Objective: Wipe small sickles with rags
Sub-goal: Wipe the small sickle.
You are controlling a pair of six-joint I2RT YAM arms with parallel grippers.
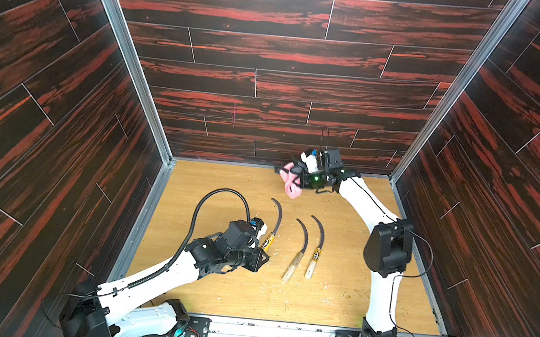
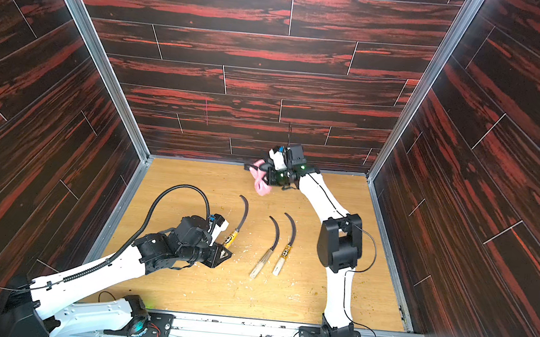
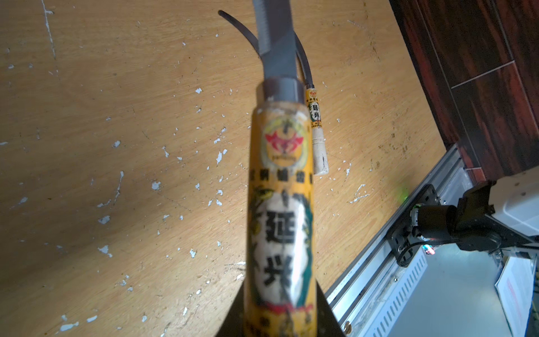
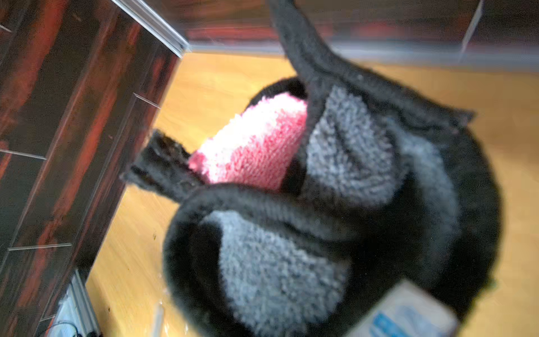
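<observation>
Dark red-black plank walls [image 1: 273, 51] box in a pale wood desk [image 1: 216, 292]; white flecks [image 3: 156, 185] litter it; left gripper [image 1: 263, 243] is clamped tight on the yellow-labelled handle of the held sickle [image 1: 279, 217], over the left half of the desk, blade curving toward the far edge; the arm's wrist covers the handle butt in both top views; a black cable hose [image 1: 211, 197] loops above that arm; cannot tell if the blade touches the desk; two more lie flat mid-desk, side by side and not touching, handles toward the front edge: plain-handled sickle [image 1: 301, 246] and, just right of it, labelled sickle [image 1: 318, 245]; in the left wrist view the held handle hides most of the plain-handled one; right gripper [image 1: 298, 175] is closed on the bunched rag [image 1: 290, 186], pink with grey, black-edged folds, hanging from it near the middle of the far edge; the rag fills the right wrist view and blocks the fingers.
</observation>
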